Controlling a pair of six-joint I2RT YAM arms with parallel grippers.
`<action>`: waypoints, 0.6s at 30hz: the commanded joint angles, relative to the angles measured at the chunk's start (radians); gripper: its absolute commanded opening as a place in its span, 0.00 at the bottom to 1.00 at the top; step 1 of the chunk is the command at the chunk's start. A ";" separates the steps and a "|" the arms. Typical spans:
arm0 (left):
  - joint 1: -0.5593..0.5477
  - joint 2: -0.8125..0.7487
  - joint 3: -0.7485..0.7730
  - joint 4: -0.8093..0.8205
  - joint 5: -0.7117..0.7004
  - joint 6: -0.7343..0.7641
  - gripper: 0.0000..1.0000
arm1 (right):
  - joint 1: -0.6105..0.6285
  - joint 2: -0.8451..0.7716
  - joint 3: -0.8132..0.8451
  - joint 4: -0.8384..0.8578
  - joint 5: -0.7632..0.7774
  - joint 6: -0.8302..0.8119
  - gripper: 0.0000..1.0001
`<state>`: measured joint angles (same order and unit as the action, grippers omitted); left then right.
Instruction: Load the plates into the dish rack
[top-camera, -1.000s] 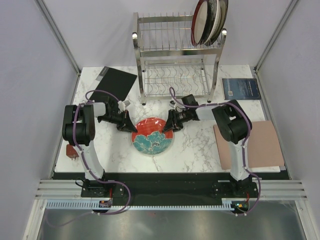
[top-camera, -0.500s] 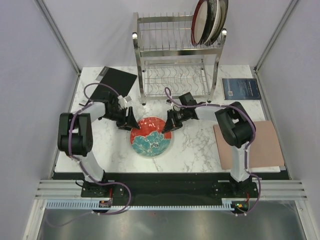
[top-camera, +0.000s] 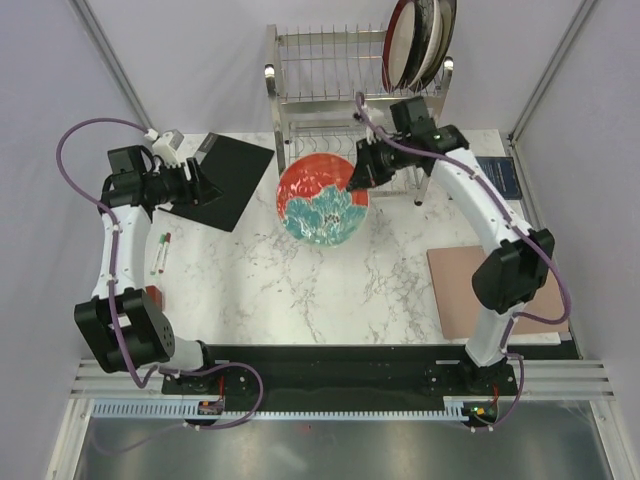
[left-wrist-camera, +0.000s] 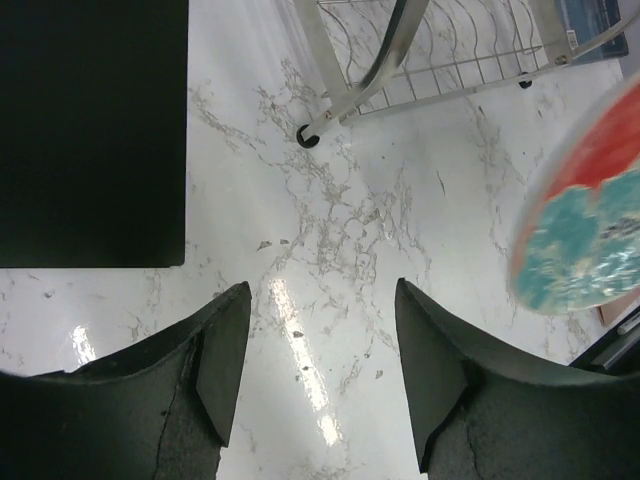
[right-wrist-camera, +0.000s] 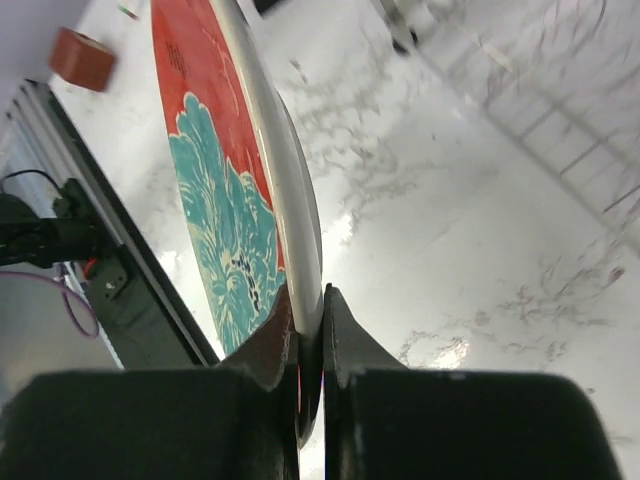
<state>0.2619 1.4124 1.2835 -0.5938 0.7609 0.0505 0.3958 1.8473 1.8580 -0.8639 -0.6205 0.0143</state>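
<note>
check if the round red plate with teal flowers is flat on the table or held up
Held up, tilted: the right gripper pinches the rim of the red teal-flowered plate, with marble table visible beneath it.

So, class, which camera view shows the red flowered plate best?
Top external: the whole red flowered plate shows, held near the dish rack. Right wrist sees it edge-on, rim pinched in the right pincer. Left wrist catches only a blurred part at its frame edge.
</note>
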 joint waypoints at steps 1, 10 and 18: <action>-0.001 0.065 0.019 0.046 0.001 0.006 0.66 | 0.015 -0.135 0.345 -0.141 -0.176 -0.034 0.00; -0.010 0.154 0.089 0.150 -0.076 -0.173 0.66 | 0.015 -0.152 0.660 0.015 0.206 0.030 0.00; -0.062 0.080 0.083 0.114 -0.218 -0.110 0.62 | 0.078 -0.200 0.447 0.758 0.836 0.006 0.00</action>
<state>0.2134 1.5684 1.3338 -0.5049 0.5980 -0.0624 0.4305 1.6295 2.2730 -0.6361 -0.2195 0.0288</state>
